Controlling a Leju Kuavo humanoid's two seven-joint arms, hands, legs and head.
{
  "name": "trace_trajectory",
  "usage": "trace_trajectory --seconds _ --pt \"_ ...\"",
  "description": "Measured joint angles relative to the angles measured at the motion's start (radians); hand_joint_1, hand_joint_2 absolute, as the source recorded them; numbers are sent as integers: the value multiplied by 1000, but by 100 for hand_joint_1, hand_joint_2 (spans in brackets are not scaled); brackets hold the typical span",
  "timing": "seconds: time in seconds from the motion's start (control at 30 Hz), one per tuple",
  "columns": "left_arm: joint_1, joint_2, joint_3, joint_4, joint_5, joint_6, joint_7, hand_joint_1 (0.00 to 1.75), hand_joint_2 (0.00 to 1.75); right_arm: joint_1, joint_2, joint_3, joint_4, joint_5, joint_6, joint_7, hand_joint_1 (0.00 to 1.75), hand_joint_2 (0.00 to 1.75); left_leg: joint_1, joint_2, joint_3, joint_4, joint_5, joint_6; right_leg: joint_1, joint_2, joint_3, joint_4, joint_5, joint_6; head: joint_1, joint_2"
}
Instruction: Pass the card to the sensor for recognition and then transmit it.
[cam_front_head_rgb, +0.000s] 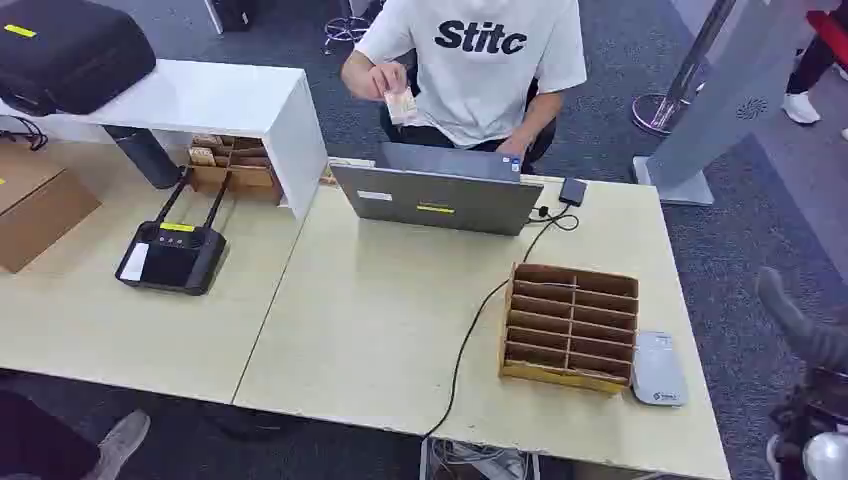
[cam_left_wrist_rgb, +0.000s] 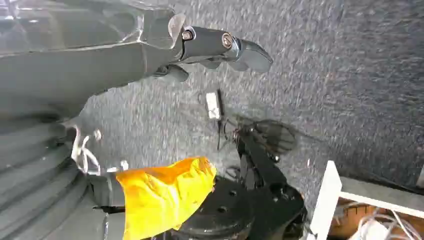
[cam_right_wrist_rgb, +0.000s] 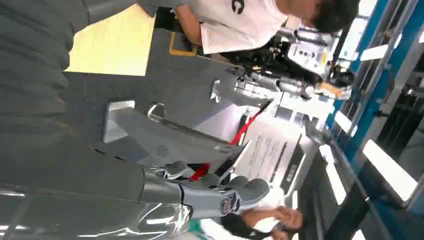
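The pale table (cam_front_head_rgb: 380, 330) carries a grey laptop (cam_front_head_rgb: 440, 195) and a wooden slotted organizer (cam_front_head_rgb: 570, 328). A grey sensor pad (cam_front_head_rgb: 658, 369) lies just beside the organizer. A black remote controller sits well apart.

Left hand (cam_left_wrist_rgb: 220, 50), right hand (cam_right_wrist_rgb: 220, 192): empty, fingers seemingly loosely extended.

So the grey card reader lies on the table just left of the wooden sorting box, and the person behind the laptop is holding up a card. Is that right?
Not quite. In the head view the grey card reader lies on the table just right of the wooden sorting box, not left. The rest holds: the person behind the laptop is holding up a card.
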Motion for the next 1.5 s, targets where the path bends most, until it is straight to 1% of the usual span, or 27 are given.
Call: trace_trajectory --seconds 0.1,0.23,0.37,0.57,0.77,0.9,1.0,1.17,1.27,1.5 --pt "-6 6 -5 2 -55 -6 -26 0 175 -24 -24 60 -1 69 0 6 0 175 0 0 0 0 0 0 0 0 0 0 0 0 0 0" --pt "-17 12 -27 2 -124 -8 -88 0 175 -73 -45 134 2 150 6 21 0 175 0 0 0 0 1 -1 0 0 0 0 0 0 0 0" --pt "-27 26 -71 -5 -169 -8 -137 0 175 -142 -56 209 21 219 17 41 0 175 0 0 0 0 1 -1 0 0 0 0 1 -1 0 0" --pt "-27 61 -166 -58 -185 22 -168 0 175 -248 -63 307 77 307 29 77 0 175 0 0 0 0 3 -1 1 0 0 1 2 -2 0 0" --pt "-19 99 -260 -117 -158 73 -173 0 175 -340 -64 382 144 376 46 111 0 175 0 -1 0 0 3 -2 1 -1 0 1 2 -2 0 0" --pt "-9 134 -333 -162 -126 119 -173 0 175 -417 -64 442 205 425 59 135 0 175 0 -1 0 0 4 -2 1 -1 0 1 3 -3 0 0" --pt "-5 159 -384 -177 -101 150 -173 0 175 -479 -64 487 256 463 68 153 0 175 0 -1 -1 0 4 -2 1 -1 0 1 3 -3 0 0" --pt "-1 197 -447 -176 -54 189 -172 0 175 -584 -63 559 353 532 70 185 0 175 0 -2 -1 0 5 -2 1 -1 0 2 3 -3 0 0" --pt "-1 214 -470 -163 -24 205 -172 0 175 -635 -58 595 407 573 67 202 0 175 0 -2 -1 0 5 -2 1 -1 -1 2 3 -3 0 0" --pt "-3 257 -497 -81 37 234 -172 0 175 -757 -34 674 554 666 46 251 0 175 1 -2 -1 0 5 -2 1 -1 -1 2 3 -3 0 0"
